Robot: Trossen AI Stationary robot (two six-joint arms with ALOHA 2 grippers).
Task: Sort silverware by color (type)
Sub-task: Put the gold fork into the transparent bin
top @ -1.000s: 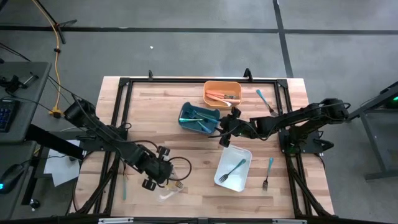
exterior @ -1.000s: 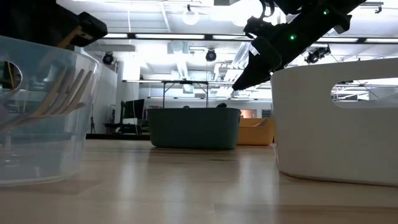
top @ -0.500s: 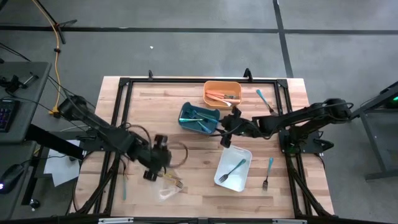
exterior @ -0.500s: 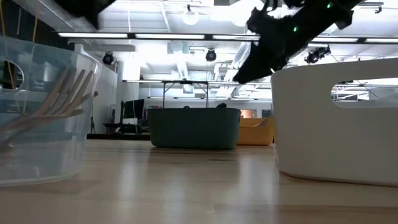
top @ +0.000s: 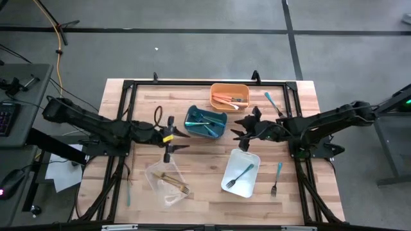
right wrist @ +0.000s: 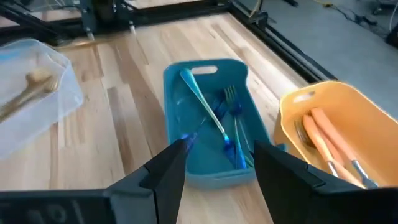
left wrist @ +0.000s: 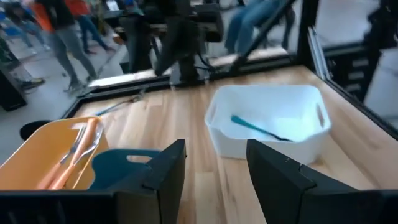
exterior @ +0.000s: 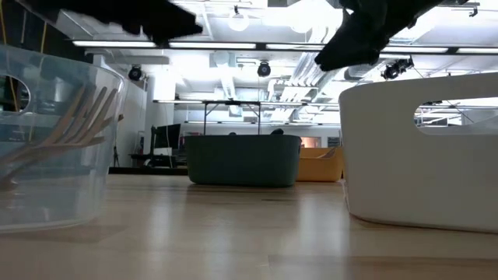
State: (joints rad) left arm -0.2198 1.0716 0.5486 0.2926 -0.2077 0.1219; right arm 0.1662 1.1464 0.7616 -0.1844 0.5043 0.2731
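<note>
The silverware lies sorted in bins. Salmon-handled pieces (right wrist: 323, 140) are in the orange bin (top: 229, 96). Teal ones (right wrist: 217, 121) fill the blue bin (top: 205, 122). A teal fork (left wrist: 258, 127) is in the white bin (top: 241, 172). Gold ones (top: 174, 186) rest in the clear bin (top: 166, 181). My left gripper (top: 180, 140) hovers open, nearly level, between the clear and blue bins. In its wrist view my left gripper (left wrist: 214, 180) holds nothing. My right gripper (top: 239, 132) hangs open and empty just right of the blue bin; its wrist view shows my right gripper (right wrist: 217, 174) above that bin.
Loose pieces lie on the table: a teal one (top: 270, 100) at the far right, a teal fork (top: 273, 189) right of the white bin, and a teal one (top: 128, 193) at the near left. A black frame (top: 128, 86) rims the table.
My left gripper has risen from over the clear bin and swung toward the far edge, tipping from pointing down to nearly level. Gold silverware lies in the clear bin. My right gripper has drawn up and a little toward the table's right edge.
</note>
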